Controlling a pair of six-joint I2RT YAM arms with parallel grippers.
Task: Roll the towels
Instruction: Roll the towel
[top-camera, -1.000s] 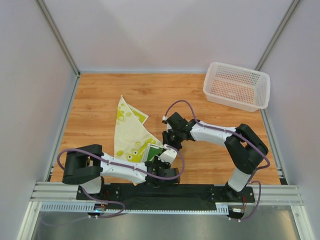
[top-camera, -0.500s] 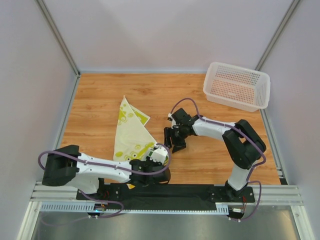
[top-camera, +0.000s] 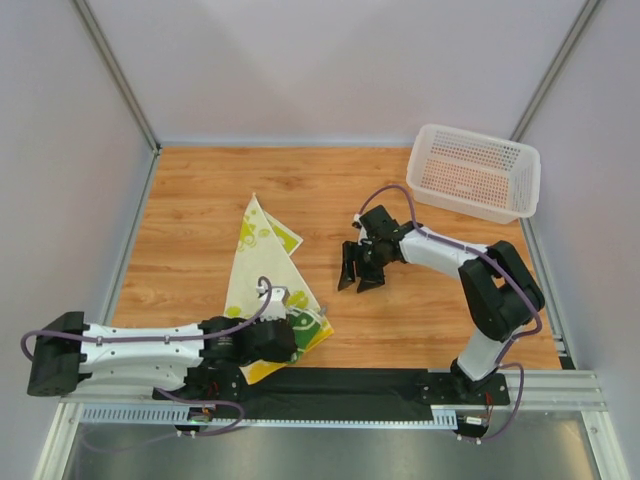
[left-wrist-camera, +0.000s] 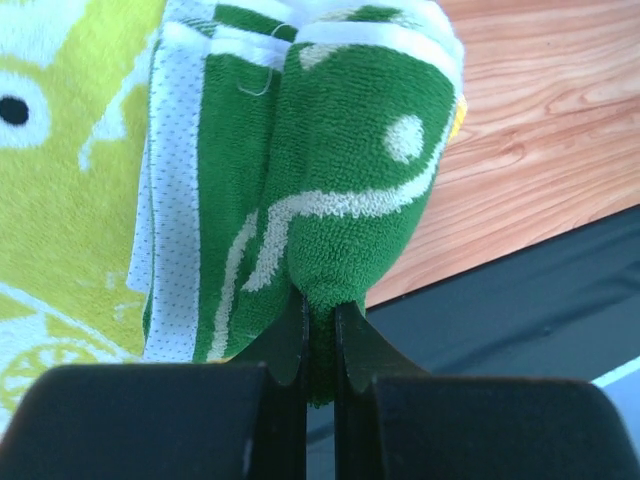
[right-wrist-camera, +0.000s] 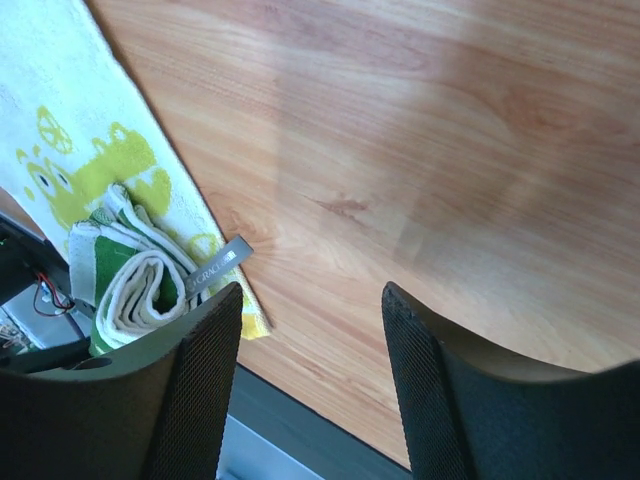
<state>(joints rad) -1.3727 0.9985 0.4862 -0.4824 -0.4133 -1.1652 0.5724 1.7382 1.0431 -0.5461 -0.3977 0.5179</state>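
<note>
Presently, left claw: pinched shut on the rolled green towel, at the tabletop's near edge, atop the yellow towel.
right claw: apart, empty, over bare wood.
risk: the roll may loosen on release, or drag the yellow towel along.

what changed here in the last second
The left jaws shut on the rolled green towel and drew it toward the near edge, the arm stretching out leftward. The right jaws opened and backed away to the right. The yellow towel shifted slightly; the basket stayed put.
</note>
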